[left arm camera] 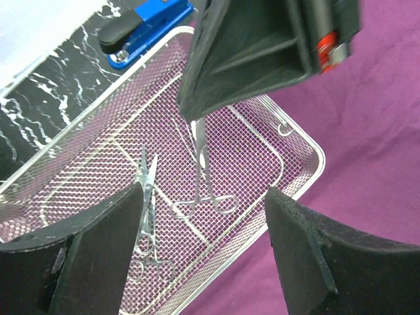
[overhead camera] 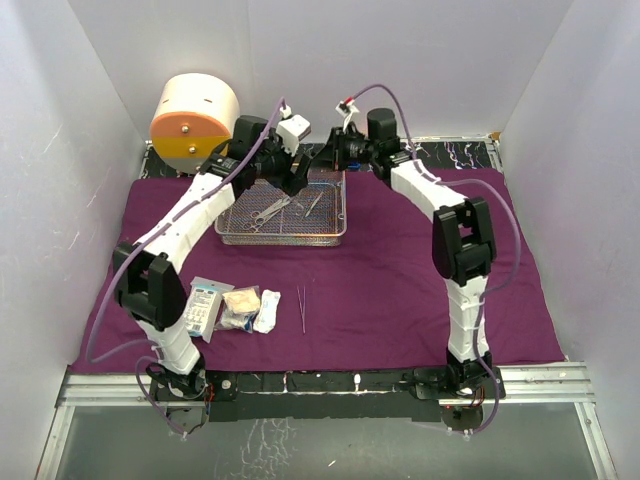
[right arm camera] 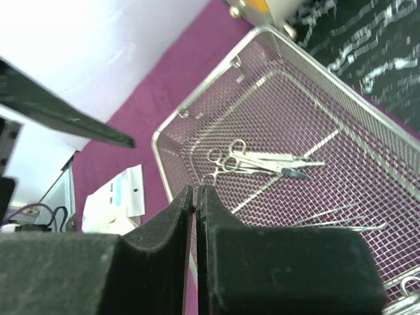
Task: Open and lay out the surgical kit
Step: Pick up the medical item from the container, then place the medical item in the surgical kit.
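Briefly, items as I logged them from my station.

- Purple cloth wrap point(overhead camera: 400, 290): spread flat over the table point(overhead camera: 460, 155).
- Wire-mesh tray point(overhead camera: 285, 240): stood on the far middle part of the cloth.
- Forceps point(left arm camera: 200, 174): lay inside the tray, near a second ring-handled instrument point(left arm camera: 147, 197).
- Tweezers point(overhead camera: 301, 305): lay on the cloth toward the front, well apart from the tray.
- Packets point(overhead camera: 205, 305) and gauze point(overhead camera: 241, 303): in a row just left of the tweezers.
- Left hand point(left arm camera: 203, 193): hovered over the tray, fingers wide apart, holding nothing.
- Right hand point(right arm camera: 197, 189): above the tray's far edge, fingers pressed together. I could not tell whether anything was pinched between them.
- Cream-and-orange drum point(overhead camera: 195, 120): far left corner.
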`<state>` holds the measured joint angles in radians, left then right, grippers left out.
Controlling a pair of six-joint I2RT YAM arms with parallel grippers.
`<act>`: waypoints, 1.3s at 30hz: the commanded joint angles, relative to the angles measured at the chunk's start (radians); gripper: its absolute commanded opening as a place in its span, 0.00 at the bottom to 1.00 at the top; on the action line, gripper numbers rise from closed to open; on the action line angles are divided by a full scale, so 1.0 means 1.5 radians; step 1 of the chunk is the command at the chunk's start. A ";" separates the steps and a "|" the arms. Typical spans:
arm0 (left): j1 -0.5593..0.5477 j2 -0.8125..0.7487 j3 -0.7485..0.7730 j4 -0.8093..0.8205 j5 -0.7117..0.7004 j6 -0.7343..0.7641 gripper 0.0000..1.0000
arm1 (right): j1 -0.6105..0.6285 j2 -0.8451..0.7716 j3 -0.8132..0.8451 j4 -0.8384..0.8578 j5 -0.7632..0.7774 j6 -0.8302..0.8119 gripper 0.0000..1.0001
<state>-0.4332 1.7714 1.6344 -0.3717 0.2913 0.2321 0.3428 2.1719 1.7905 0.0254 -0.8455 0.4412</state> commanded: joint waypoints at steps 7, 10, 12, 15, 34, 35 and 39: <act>0.076 -0.133 -0.008 -0.025 -0.005 -0.017 0.77 | -0.037 -0.278 -0.076 -0.251 -0.153 -0.279 0.00; 0.102 -0.142 -0.028 -0.024 0.004 -0.023 0.80 | -0.035 -0.364 -0.147 -0.360 -0.156 -0.402 0.00; 0.113 -0.146 -0.041 -0.028 0.004 -0.024 0.82 | -0.034 -0.413 -0.203 -0.414 -0.155 -0.457 0.00; 0.123 -0.146 -0.062 -0.039 0.008 -0.030 0.83 | -0.032 -0.463 -0.277 -0.502 -0.156 -0.539 0.00; 0.133 -0.159 -0.149 -0.021 0.006 -0.007 0.84 | -0.021 -0.406 -0.465 -0.619 -0.195 -0.717 0.00; 0.134 -0.159 -0.149 -0.021 0.008 -0.008 0.84 | -0.021 -0.392 -0.462 -0.616 -0.203 -0.717 0.00; 0.134 -0.158 -0.146 -0.022 0.017 -0.009 0.84 | -0.021 -0.340 -0.441 -0.614 -0.217 -0.732 0.00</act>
<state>-0.2375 1.6009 1.4204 -0.4110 0.2794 0.2127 0.3080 1.6142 1.0843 -0.9306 -1.1049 -0.6277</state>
